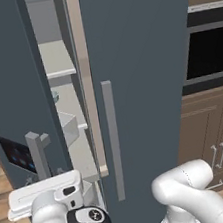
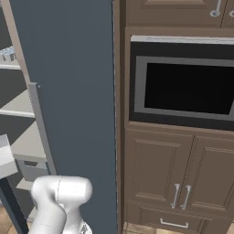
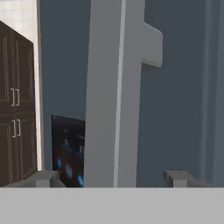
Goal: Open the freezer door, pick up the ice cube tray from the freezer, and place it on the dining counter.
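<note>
- Freezer (image 1: pixel 63 98) standing partly open, light-grey shelves visible in the gap between the two slate-blue doors; plainly mid-way through the opening step, since the gap looks too narrow for reaching in.
- Wider slate-blue door (image 1: pixel 142 68) shut to the right, its own grey bar handle hanging untouched, with dark wood cabinets (image 2: pixel 183 169) and a black oven window (image 2: pixel 187 87) beyond.
- Freezer door (image 1: pixel 9 88) swung out toward the base at the left, black display panel (image 1: pixel 18 157) with blue lights low on its face; symbols on the panel too blurred to read, no brand or writing legible anywhere.
- Long grey bar handle (image 3: pixel 111 92) running up the middle of the hand view, right in front of the camera, one mounting bracket jutting to its right; held in that line so a pull along the arm swings the door on its hinges.
- Gripper (image 3: pixel 111 178) with jaws spread either side of the bar, one tip left and one right of it with gaps showing; released, not clenched on the handle, though possibly hooked behind it.
- Ice cube tray (image 2: pixel 6 54) probably the pale-celled shape at the left edge of the right base view, resting on an upper freezer shelf; too cropped for certainty.
- Small pale-teal container (image 1: pixel 55 95) sitting on a middle shelf, just inside the gap.
</note>
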